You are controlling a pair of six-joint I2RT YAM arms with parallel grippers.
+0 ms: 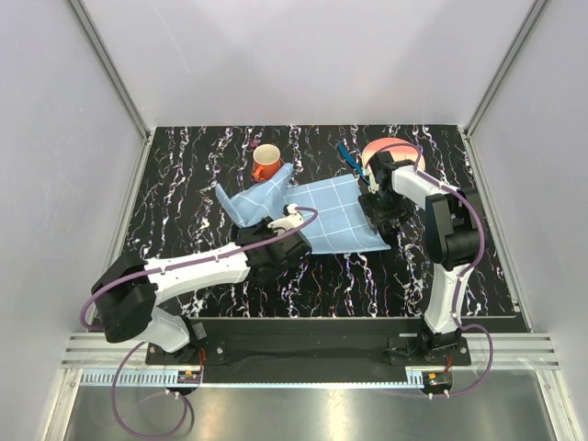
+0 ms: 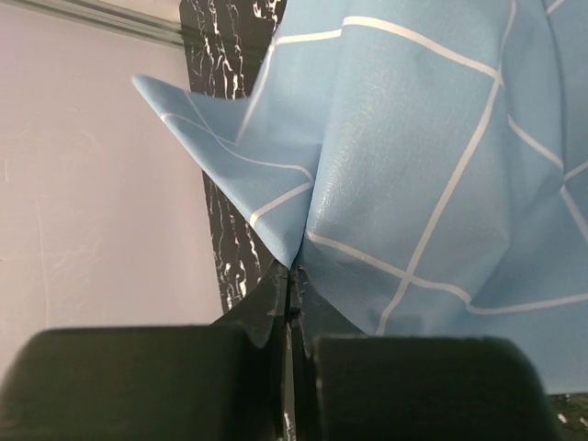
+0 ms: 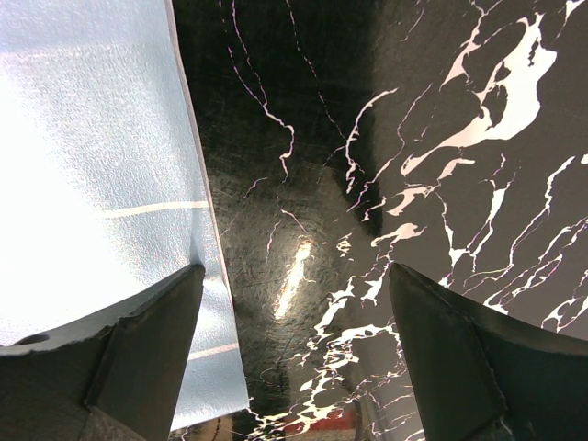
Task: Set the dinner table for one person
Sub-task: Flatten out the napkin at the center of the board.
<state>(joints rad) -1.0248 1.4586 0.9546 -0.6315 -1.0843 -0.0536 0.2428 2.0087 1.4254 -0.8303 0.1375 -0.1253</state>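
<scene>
The dinner table [image 1: 184, 202] is black with white streaks. On it lies a light-blue checked mat [image 1: 335, 213], its left part lifted and crumpled toward an orange cup [image 1: 265, 163]. My left gripper [image 1: 283, 221] is shut on the mat's near-left edge. In the left wrist view the cloth [image 2: 413, 165] rises in folds from the pinched jaws of that gripper [image 2: 292, 276]. My right gripper [image 1: 384, 220] hovers open over the mat's right edge. In the right wrist view its gripper [image 3: 294, 285] straddles bare table [image 3: 413, 184], with the mat [image 3: 92, 165] under the left finger [image 3: 138, 340].
A pink-orange plate [image 1: 390, 150] sits at the back right behind the right arm, with a blue utensil [image 1: 348, 156] to its left. A small purple item [image 1: 253, 145] lies behind the cup. Pale walls enclose the table on three sides.
</scene>
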